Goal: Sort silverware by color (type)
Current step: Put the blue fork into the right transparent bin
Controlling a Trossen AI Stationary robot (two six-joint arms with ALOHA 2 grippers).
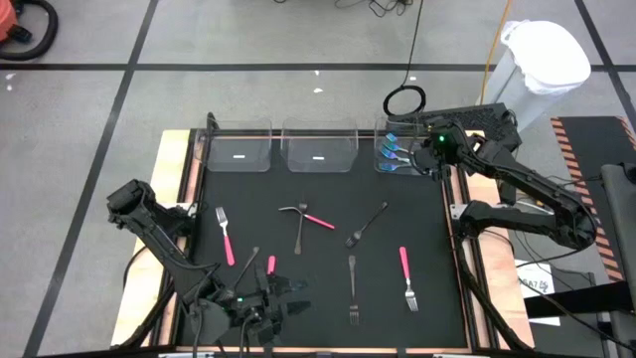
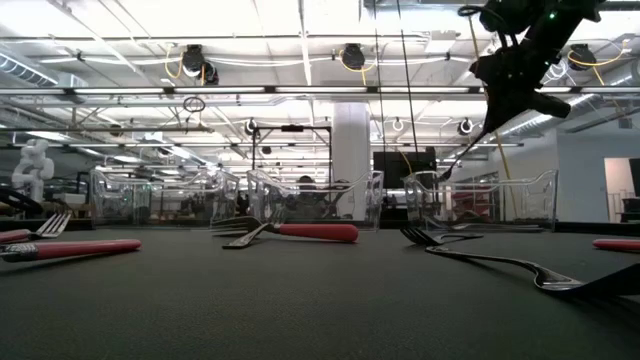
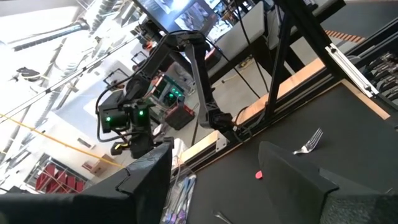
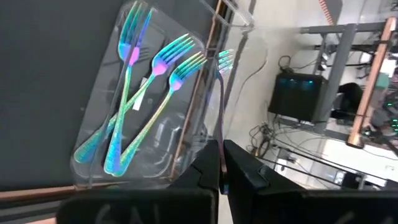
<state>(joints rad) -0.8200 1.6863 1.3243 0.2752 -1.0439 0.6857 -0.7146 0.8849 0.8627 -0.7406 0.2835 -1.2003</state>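
The spread left gripper [image 1: 288, 290] waited at the near edge. Pink-handled forks [image 1: 226, 237] and slim black forks [image 1: 352, 288] lay unsorted. Beyond, the right gripper [image 1: 433, 165], pressed on an iridescent teal fork [image 4: 219, 93], hung over the clear plastic bin [image 1: 380, 129] holding three iridescent teal forks [image 4: 134, 99].

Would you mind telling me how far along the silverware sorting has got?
Done: three iridescent teal forks lie in the right-hand bin.

In hand: the right tool hangs above that bin, shut on a fourth teal fork. The left tool waits open at the near edge.

Left: pink pieces and black pieces lie scattered on the mat; the middle bin and left bin hold no silverware.
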